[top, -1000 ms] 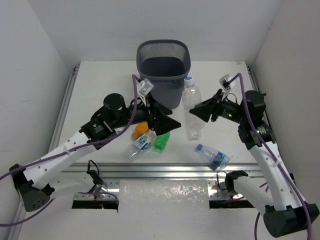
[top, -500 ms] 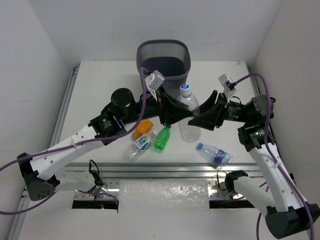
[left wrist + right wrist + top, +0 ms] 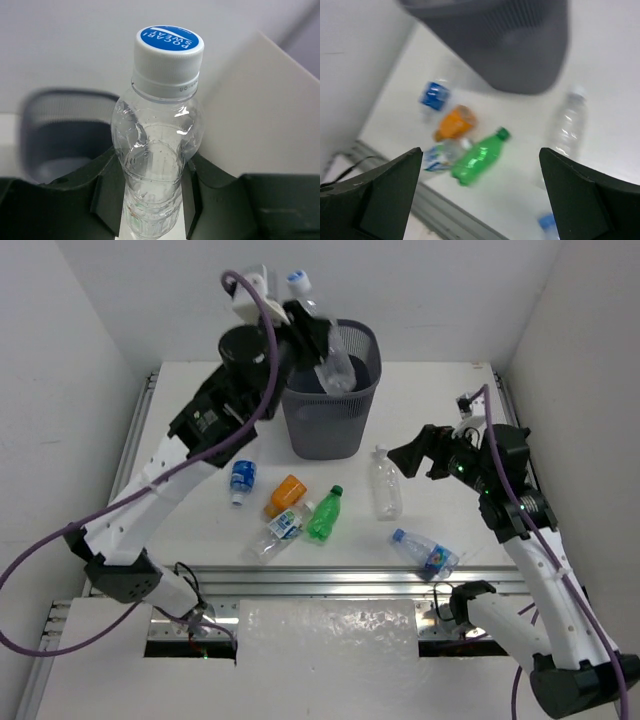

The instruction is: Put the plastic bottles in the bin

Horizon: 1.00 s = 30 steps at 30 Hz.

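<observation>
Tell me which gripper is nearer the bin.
Left. The left gripper is up over the rim of the bin, jaws shut on a clear bottle; the right gripper hangs open off to its right.

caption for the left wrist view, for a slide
Left gripper clamps a clear blue-capped bottle, the bin blurred behind it.

Tight in left tool [image 3: 152, 200]: clear bottle [image 3: 157, 145], blue-topped white cap uppermost; blurred bin [image 3: 60, 130] behind, at left.
</observation>
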Each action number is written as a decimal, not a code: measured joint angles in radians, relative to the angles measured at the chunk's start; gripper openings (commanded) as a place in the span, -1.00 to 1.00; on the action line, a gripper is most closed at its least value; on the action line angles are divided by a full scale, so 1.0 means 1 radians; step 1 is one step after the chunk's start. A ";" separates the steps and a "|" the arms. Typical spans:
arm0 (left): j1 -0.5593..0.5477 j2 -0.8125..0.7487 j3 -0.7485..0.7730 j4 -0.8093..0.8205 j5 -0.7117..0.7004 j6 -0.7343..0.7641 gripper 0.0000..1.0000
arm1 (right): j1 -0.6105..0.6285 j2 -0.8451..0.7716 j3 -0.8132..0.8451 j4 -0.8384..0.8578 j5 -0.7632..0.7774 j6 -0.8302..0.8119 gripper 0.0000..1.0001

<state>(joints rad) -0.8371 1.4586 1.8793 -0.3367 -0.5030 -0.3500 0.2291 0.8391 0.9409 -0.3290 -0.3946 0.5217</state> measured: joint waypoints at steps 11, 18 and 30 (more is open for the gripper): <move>0.261 0.403 0.337 -0.069 -0.092 0.109 0.08 | 0.000 0.364 -0.035 -0.121 0.296 -0.065 0.96; 0.308 0.651 0.492 -0.136 0.005 0.119 0.99 | 0.024 0.600 -0.016 -0.105 0.330 -0.070 0.85; 0.285 0.118 0.017 -0.135 0.143 0.030 0.99 | 0.021 0.876 0.055 0.004 0.279 -0.078 -0.27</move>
<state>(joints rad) -0.5526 1.5768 1.8961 -0.4717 -0.3603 -0.3202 0.2504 1.7153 0.9958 -0.3252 -0.1158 0.4435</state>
